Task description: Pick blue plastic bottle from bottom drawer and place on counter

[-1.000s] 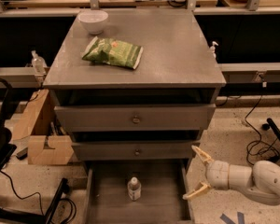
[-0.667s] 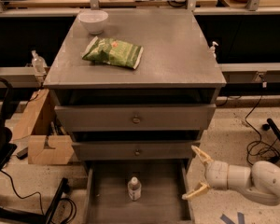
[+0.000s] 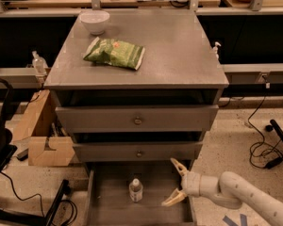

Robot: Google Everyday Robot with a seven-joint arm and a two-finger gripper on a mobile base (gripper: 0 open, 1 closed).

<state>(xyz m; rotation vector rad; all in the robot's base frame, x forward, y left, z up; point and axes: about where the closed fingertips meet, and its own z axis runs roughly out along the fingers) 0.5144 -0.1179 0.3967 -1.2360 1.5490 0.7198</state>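
The blue plastic bottle [image 3: 136,190], small and clear with a white cap, stands upright in the pulled-out bottom drawer [image 3: 108,206]. My gripper [image 3: 175,182] is open at the drawer's right side, fingers spread and pointing left, a short way right of the bottle and not touching it. The grey counter [image 3: 179,46] tops the cabinet above.
A green chip bag [image 3: 115,53] and a white bowl [image 3: 95,21] lie on the counter's left part. The two upper drawers [image 3: 137,120] with knobs stick out slightly. A cardboard box [image 3: 42,140] stands left of the cabinet. Cables [image 3: 266,149] lie on the floor at right.
My gripper and arm have moved left, closer to the bottle in the bottom drawer. The bottle has not moved.
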